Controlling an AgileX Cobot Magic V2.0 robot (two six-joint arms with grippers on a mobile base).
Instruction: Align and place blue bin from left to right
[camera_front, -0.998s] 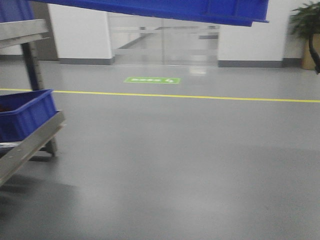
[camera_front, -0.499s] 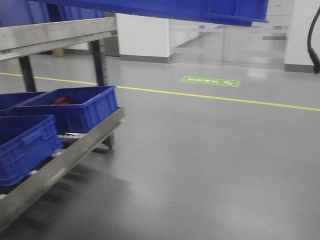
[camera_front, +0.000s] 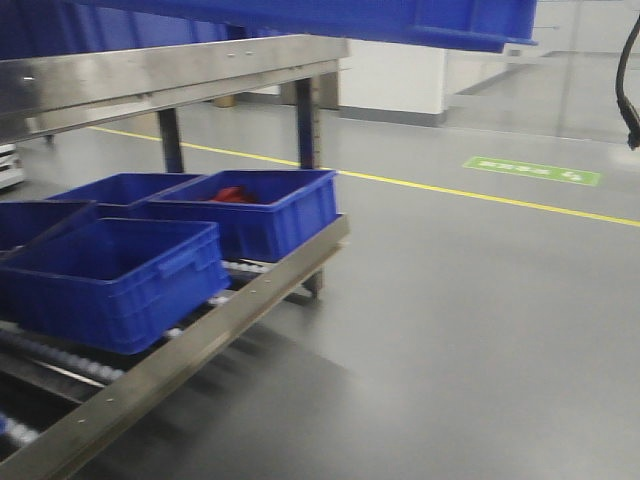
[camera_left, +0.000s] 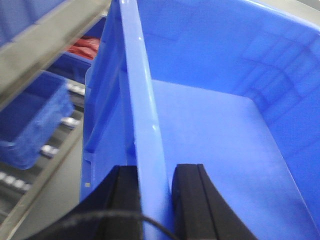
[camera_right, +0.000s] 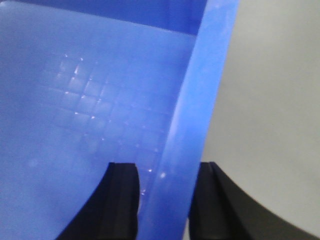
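Note:
I carry an empty blue bin (camera_front: 400, 18) in the air; only its underside and rim show along the top of the front view. My left gripper (camera_left: 154, 175) is shut on the bin's left wall (camera_left: 142, 115), one finger inside, one outside. My right gripper (camera_right: 167, 172) is shut on the bin's right wall (camera_right: 200, 105) in the same way. The bin's inside (camera_left: 215, 145) holds nothing.
A steel roller rack (camera_front: 230, 320) stands at the left with an upper shelf (camera_front: 170, 75). On its lower level sit four blue bins: a near one (camera_front: 120, 275), a far one (camera_front: 255, 205) holding a red object (camera_front: 232, 194), one behind them, and one further left (camera_front: 115, 188). Grey floor with a yellow line (camera_front: 500, 195) lies to the right.
The view has swung left: the rack and its bins have slid rightward and closer in the front view. The held bin stays fixed at the top of the frame.

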